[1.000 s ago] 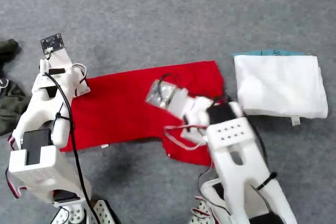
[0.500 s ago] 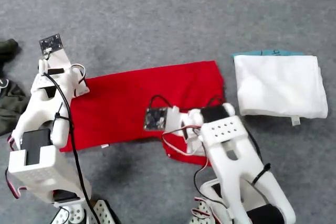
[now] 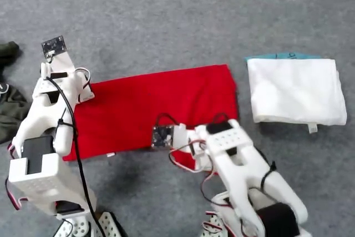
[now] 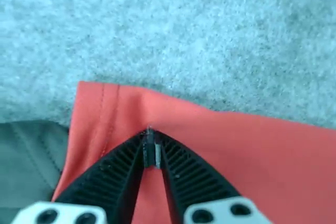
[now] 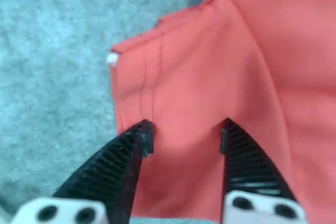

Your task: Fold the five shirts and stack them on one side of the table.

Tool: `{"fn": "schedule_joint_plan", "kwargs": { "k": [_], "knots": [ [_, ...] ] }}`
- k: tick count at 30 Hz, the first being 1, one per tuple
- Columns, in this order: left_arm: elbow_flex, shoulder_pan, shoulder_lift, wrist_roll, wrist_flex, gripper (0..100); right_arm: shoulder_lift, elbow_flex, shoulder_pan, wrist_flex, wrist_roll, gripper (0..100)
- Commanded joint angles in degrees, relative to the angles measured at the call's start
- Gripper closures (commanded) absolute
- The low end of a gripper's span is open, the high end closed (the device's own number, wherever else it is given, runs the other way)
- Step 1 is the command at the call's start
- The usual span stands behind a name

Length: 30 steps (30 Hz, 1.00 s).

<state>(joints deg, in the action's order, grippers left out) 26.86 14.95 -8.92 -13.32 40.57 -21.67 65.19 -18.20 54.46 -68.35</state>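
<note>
Red shirt [image 3: 150, 109] mid-table, looks part-folded. Left gripper [image 4: 151, 145] pinches its 9 o'clock edge; right gripper [image 5: 185, 128] jaws wide over the 6 o'clock corner. White shirt [image 3: 297, 90] folded at 3 o'clock; dark shirts [image 3: 11, 104] unfolded at 9.

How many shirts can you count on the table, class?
4: red shirt spread mid-table; white shirt folded at the right, on a teal one; dark green clothing at the left edge may be two.
</note>
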Motion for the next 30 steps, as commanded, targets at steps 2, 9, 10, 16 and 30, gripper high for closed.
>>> {"fn": "schedule_joint_plan", "kwargs": {
  "k": [2, 9, 10, 16, 30],
  "knots": [
    [-0.7, 0.6, 0.4, -0.4, 0.4, 97, 5.1, -3.4, 1.0, -1.6, -2.1, 88.4],
    [-0.7, 0.6, 0.4, -0.4, 0.4, 97, 5.4, -8.3, 5.7, -7.8, -2.5, 98.5],
    [-0.7, 0.6, 0.4, -0.4, 0.4, 97, 5.6, -10.3, 5.7, -6.3, -2.6, 98.5],
    [-0.9, 0.3, 0.4, -0.4, 0.4, 97, 11.8, -29.0, 4.5, 11.1, -4.2, 98.4],
    [-0.7, 0.4, 0.4, -0.4, 0.4, 97, 46.0, -76.8, 1.5, 32.4, -14.5, 98.0]
  ]
}}
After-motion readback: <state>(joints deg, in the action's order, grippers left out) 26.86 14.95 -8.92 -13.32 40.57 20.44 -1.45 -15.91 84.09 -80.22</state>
